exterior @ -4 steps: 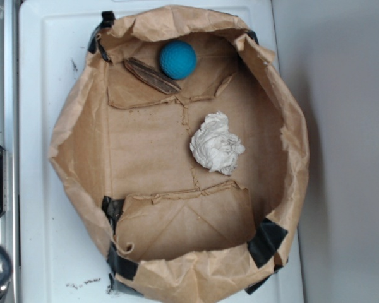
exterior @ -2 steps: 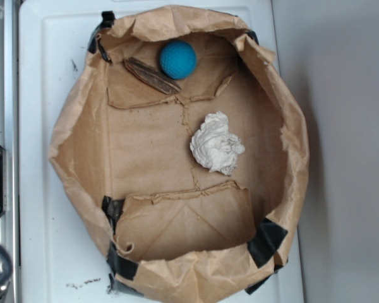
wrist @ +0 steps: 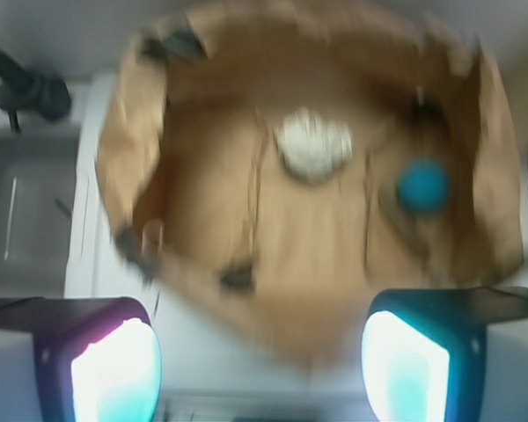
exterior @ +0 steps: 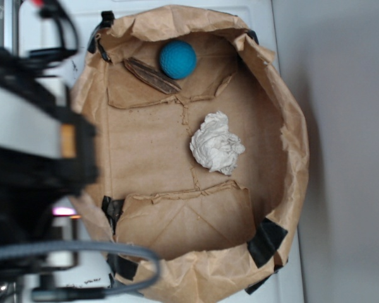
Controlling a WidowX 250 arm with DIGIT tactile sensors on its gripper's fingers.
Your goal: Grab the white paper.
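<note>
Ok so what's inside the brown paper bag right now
Inside the brown paper bag: the white paper near the middle, a teal ball and a dark flat piece by one wall. The arm covers part of its rim.

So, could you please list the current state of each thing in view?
white paper: crumpled, lying loose on the bag floor, not held.
gripper: open, empty, apart from the paper.
brown paper bag: open, sides rolled down.
teal ball: resting by the bag's wall.

black arm (exterior: 31, 170); grey cable (exterior: 82, 252)
</note>
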